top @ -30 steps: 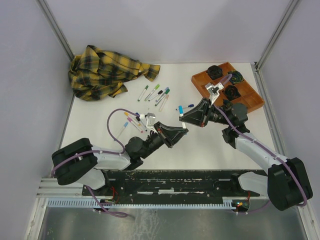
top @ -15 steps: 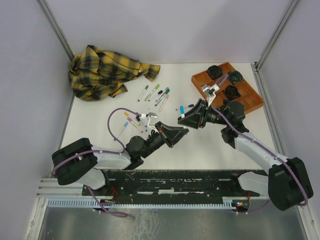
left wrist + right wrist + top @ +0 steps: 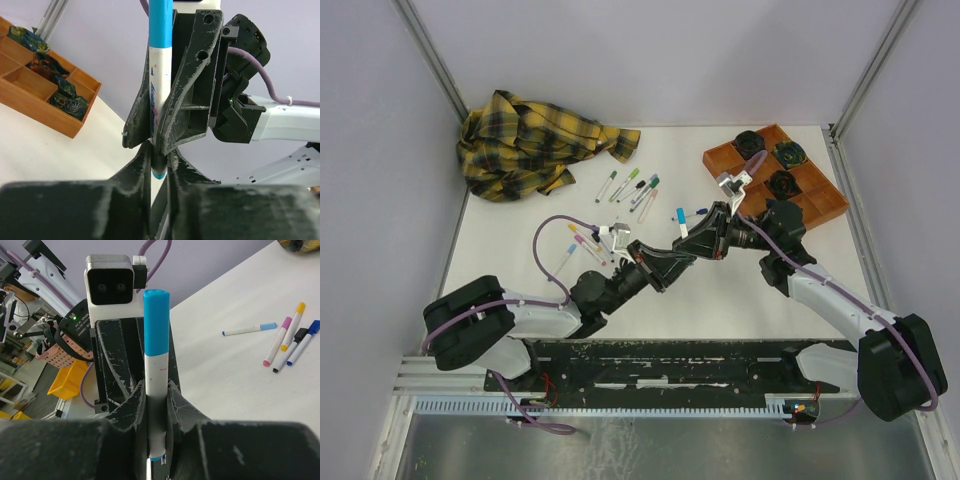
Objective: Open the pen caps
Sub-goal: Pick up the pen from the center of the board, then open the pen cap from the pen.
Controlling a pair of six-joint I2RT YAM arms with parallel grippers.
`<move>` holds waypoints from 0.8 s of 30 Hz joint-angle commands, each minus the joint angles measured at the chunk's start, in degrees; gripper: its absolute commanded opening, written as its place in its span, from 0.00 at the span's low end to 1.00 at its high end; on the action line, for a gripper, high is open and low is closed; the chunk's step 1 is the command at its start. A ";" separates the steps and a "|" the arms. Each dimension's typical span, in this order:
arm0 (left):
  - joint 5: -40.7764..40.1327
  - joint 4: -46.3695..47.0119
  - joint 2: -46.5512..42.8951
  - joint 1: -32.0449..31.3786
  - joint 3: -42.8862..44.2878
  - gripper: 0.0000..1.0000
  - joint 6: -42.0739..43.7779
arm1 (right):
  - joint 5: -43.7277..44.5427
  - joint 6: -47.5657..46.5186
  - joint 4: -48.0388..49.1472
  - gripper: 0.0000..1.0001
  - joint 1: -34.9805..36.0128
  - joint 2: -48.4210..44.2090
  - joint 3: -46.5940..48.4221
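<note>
A white pen (image 3: 157, 390) with a long blue cap (image 3: 156, 320) is held in the air between my two grippers, which meet tip to tip over the middle of the table. My left gripper (image 3: 159, 152) is shut on the pen's near end, where a small blue tip (image 3: 158, 173) shows. The white barrel (image 3: 156, 90) and blue cap (image 3: 161, 20) rise beyond. My right gripper (image 3: 156, 387) is shut on the barrel. In the top view the left gripper (image 3: 665, 263) and right gripper (image 3: 696, 244) overlap and hide part of the pen. A loose blue-capped pen lies behind them.
Capped pens lie in one group (image 3: 635, 187) at the back and another (image 3: 582, 240) to the left. A yellow plaid cloth (image 3: 535, 140) is heaped at the back left. An orange tray (image 3: 820, 195) with dark round objects stands at the back right.
The right gripper has barely moved. It opened briefly, then closed on the pen barrel. The left arm has barely moved.
</note>
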 commanded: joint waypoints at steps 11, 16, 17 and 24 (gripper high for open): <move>3.49 5.49 -8.32 1.46 -10.49 0.72 1.12 | -2.97 -10.87 -13.21 0.00 0.22 -0.07 7.38; 10.59 -1.75 -17.39 10.55 -10.77 0.76 -3.57 | -3.41 -22.73 -32.93 0.00 0.31 0.22 12.53; 12.60 -2.82 -18.56 12.72 -10.07 0.77 -5.19 | -3.77 -23.72 -34.30 0.00 0.34 0.15 13.01; 20.49 -11.15 -19.45 18.63 0.22 0.79 -10.45 | -6.27 -31.11 -42.99 0.00 1.36 0.56 15.55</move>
